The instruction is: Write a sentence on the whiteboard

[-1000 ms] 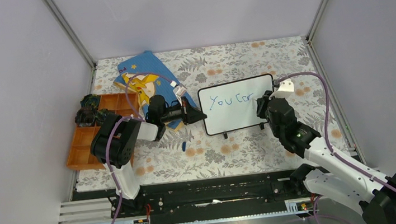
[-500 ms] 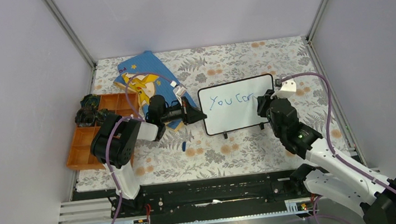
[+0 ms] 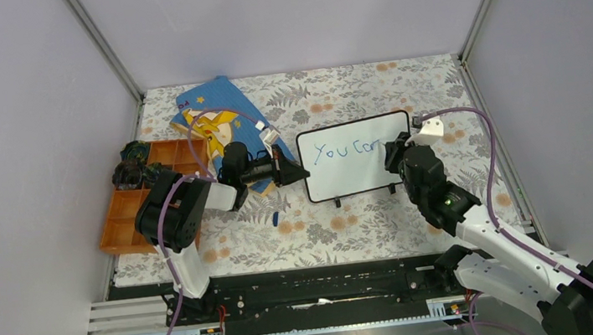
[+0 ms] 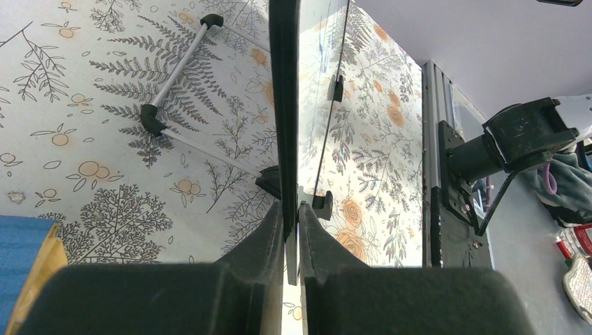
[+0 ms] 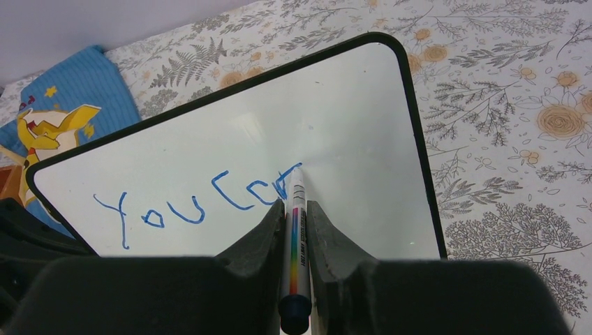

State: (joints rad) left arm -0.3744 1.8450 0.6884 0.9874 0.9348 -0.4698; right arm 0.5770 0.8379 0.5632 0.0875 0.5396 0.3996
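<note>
White marker (image 5: 295,234) tip on whiteboard (image 5: 349,112)

Your right gripper (image 5: 294,206) is clamped on a marker (image 5: 294,244), and the marker's tip touches the whiteboard (image 5: 349,118) just ahead of the fingertips. The blue writing (image 5: 188,206) runs off to the left of the tip, reading "You" and then an unfinished word that starts "ca". Past the board's far left corner you see a blue cartoon-print cloth (image 5: 77,98) lying on the flowered tablecloth (image 5: 509,132).
</note>
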